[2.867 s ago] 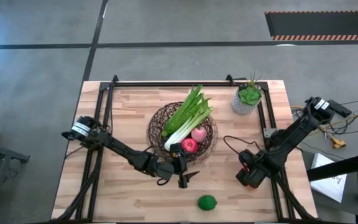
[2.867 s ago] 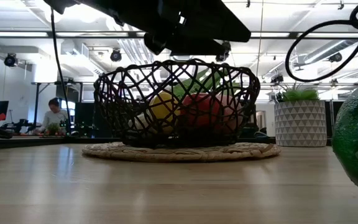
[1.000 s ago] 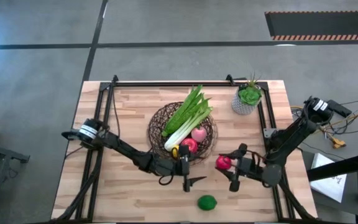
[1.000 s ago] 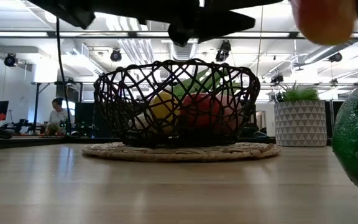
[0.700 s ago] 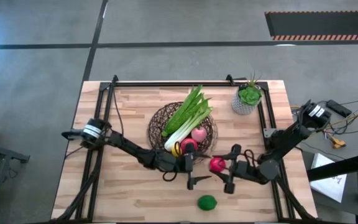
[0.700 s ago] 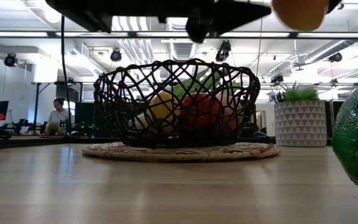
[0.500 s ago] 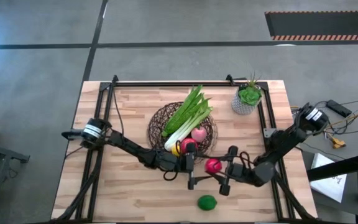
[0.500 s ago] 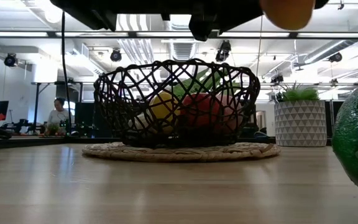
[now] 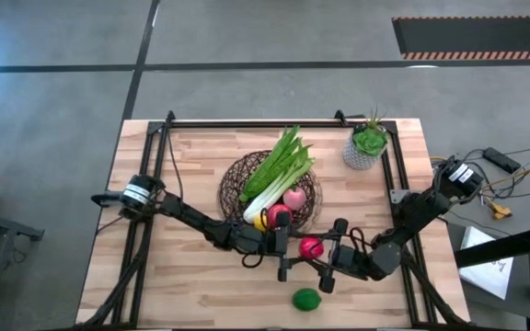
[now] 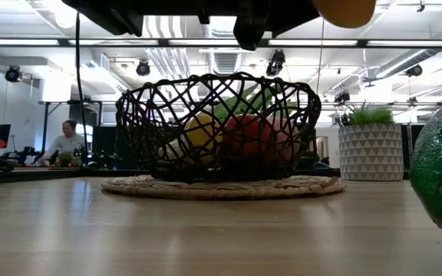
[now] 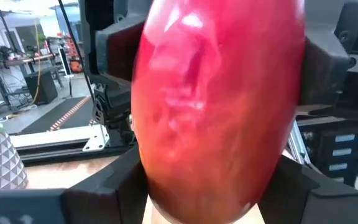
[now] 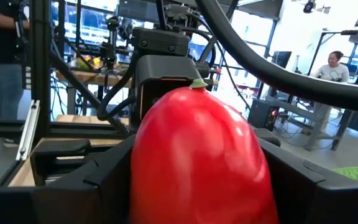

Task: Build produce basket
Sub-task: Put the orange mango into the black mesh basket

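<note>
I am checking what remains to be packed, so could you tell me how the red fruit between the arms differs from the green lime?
The red fruit is held above the table in the right end effector, facing the left end effector; the green lime lies free on the table. The fruit is red, the lime green. The fruit is beside the basket, the lime farther off. Both are outside it.

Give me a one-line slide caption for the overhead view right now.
Right gripper holds a red fruit up to the left gripper, just in front of the filled basket; a lime waits.
</note>
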{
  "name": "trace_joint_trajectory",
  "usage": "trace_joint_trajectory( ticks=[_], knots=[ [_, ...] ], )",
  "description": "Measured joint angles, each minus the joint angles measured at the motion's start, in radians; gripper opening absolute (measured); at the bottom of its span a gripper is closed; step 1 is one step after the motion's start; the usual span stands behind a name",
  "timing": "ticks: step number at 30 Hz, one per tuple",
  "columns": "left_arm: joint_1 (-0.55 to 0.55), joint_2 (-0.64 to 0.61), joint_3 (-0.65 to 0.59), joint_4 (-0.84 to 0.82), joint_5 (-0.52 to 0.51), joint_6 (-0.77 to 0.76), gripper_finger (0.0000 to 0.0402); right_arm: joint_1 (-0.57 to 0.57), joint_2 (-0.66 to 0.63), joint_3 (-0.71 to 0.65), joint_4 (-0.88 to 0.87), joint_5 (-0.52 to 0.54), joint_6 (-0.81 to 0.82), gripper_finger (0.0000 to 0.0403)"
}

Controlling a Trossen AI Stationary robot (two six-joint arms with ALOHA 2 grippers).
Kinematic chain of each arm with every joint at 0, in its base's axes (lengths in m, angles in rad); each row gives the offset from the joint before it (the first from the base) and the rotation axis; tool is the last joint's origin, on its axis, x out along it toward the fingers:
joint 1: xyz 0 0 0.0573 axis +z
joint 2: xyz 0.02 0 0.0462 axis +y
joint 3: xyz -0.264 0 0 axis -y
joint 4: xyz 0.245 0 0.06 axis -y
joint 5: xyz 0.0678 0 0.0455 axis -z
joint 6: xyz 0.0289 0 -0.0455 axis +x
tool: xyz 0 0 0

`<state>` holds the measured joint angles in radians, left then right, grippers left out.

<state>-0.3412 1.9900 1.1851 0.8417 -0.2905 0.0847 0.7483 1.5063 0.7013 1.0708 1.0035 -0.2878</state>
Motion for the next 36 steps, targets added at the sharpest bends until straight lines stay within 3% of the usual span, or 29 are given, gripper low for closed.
trace_joint_trajectory(
  ticks=[6, 12, 20, 24, 30, 33, 36],
  knots=[
    [-0.001, 0.000, 0.000, -0.090, 0.002, -0.004, 0.0211, 0.000, -0.029, 0.011, -0.095, -0.016, 0.045, 0.0297],
    [-0.001, -0.002, 0.000, -0.180, -0.017, -0.028, 0.0210, 0.013, -0.100, 0.061, -0.364, -0.017, 0.149, 0.0340],
    [-0.056, -0.115, 0.089, -0.605, -0.214, -0.087, 0.0210, 0.156, -0.246, 0.102, -0.438, 0.114, 0.026, 0.0349],
    [-0.098, -0.176, 0.151, -0.853, -0.386, -0.145, 0.0208, 0.226, -0.279, 0.087, -0.438, 0.210, 0.009, 0.0341],
    [-0.064, -0.309, 0.210, -1.334, -0.495, -0.514, 0.0209, 0.253, -0.225, 0.066, -0.450, 0.262, 0.080, 0.0330],
    [0.003, -0.360, 0.178, -1.564, -0.488, -0.732, 0.0212, 0.253, -0.183, 0.065, -0.449, 0.266, 0.093, 0.0329],
    [0.085, -0.390, 0.108, -1.654, -0.429, -0.855, 0.0214, 0.253, -0.148, 0.065, -0.446, 0.304, 0.099, 0.0329]
  ],
)
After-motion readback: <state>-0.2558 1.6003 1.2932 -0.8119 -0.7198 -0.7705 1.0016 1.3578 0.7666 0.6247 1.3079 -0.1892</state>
